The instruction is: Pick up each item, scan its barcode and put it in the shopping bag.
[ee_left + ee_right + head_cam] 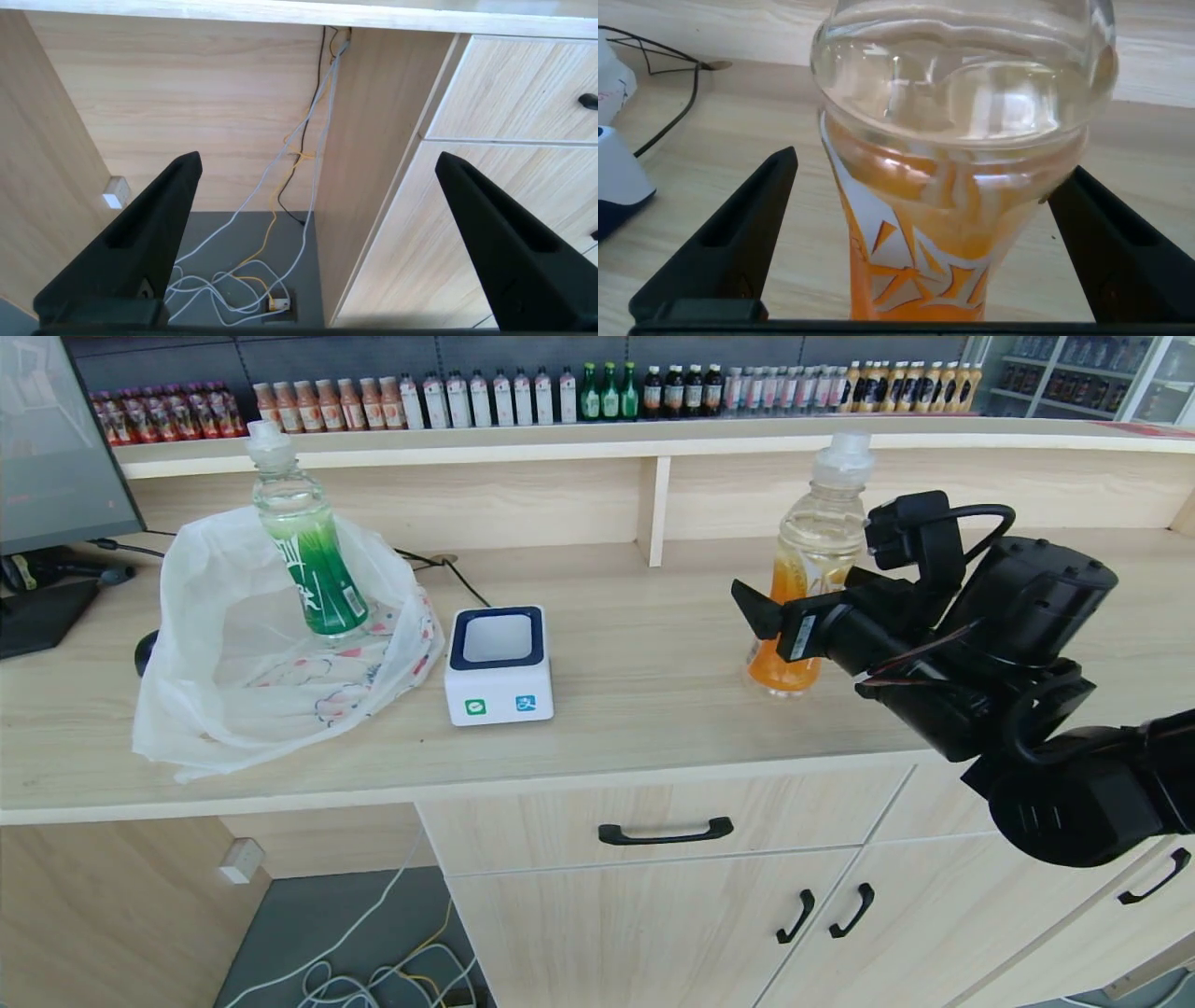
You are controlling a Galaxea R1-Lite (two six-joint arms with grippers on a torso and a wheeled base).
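One of the right gripper's (pixel 789 616) fingers (pixel 754 609) is hidden behind the orange bottle (pixel 810 579); they stand spread wide either side of it, not pressing. The left gripper (pixel 322 245), fingers apart, hangs below the bench (pixel 653 644), facing loose cables (pixel 271 233). The bench is pale wood, with a drink-stocked shelf (pixel 607 392) behind. The orange bottle stands upright on the bench's right, clear-shouldered and white-capped. A green bottle (pixel 313 555) stands in the shopping bag (pixel 233 653), beside the scanner (pixel 498 665).

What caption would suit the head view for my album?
Open right gripper brackets the orange bottle on the counter; green bottle stands in the bag beside the scanner.
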